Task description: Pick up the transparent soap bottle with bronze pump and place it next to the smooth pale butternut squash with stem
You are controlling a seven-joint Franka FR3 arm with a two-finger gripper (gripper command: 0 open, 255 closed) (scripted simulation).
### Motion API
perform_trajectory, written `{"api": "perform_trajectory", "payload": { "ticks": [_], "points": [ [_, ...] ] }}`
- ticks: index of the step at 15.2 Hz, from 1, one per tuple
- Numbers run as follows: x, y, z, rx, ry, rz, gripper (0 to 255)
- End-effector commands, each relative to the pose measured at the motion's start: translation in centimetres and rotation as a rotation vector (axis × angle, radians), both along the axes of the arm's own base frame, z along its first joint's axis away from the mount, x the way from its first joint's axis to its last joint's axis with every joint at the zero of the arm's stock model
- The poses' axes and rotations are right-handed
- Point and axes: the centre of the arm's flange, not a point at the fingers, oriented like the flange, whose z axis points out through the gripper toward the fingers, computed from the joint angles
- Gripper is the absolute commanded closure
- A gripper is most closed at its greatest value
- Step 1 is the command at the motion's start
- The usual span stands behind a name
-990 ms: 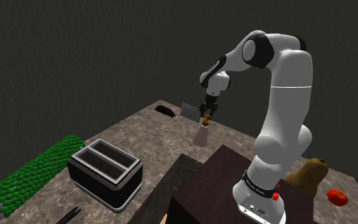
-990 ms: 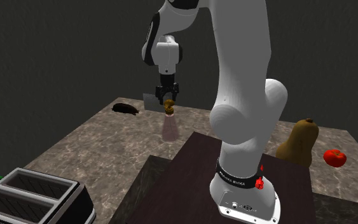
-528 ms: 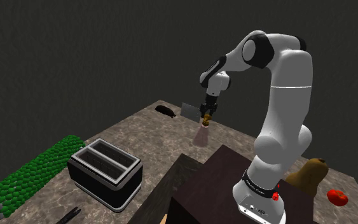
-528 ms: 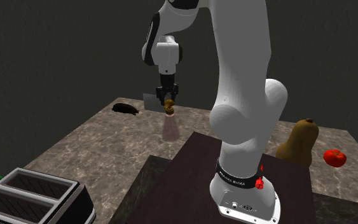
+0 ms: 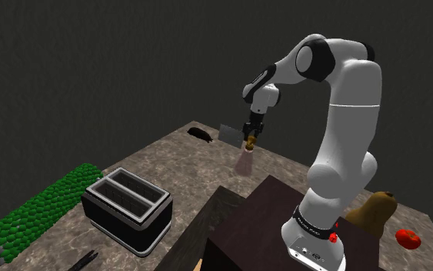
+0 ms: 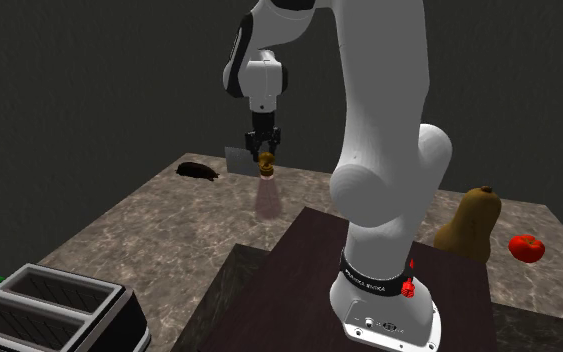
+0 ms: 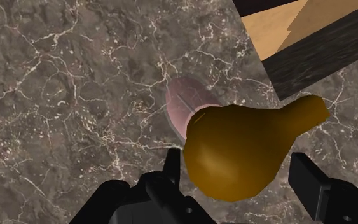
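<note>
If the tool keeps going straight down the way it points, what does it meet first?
The bronze pump of the soap bottle, directly beneath the tool and possibly touching it already. Below that come the bottle's pinkish body, then the stone counter.

Bottle body (image 7: pixel 187 105) mostly hidden behind pump (image 7: pixel 241 149), far dark object (image 5: pixel 201 134) unidentifiable

The all-black gripper (image 7: pixel 238 175) was matt. Between its fingers the rounded bronze pump (image 7: pixel 234 153) gleamed, smooth and metallic! Just beyond, the pale pinkish see-through soap bottle (image 7: pixel 187 108) looked glassy. Beneath lay the dark white-veined marble worktop (image 7: pixel 63 83).
</note>
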Motion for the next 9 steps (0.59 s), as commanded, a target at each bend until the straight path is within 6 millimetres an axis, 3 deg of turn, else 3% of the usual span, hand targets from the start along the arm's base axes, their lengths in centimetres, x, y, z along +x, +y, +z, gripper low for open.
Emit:
{"api": "perform_trajectory", "payload": {
  "ticks": [1, 9],
  "points": [
    [0.1, 0.0, 1.1, 0.0, 0.0, 0.0, 255],
    [0.1, 0.0, 5.3, 0.0, 0.0, 0.0, 255]
  ]
}}
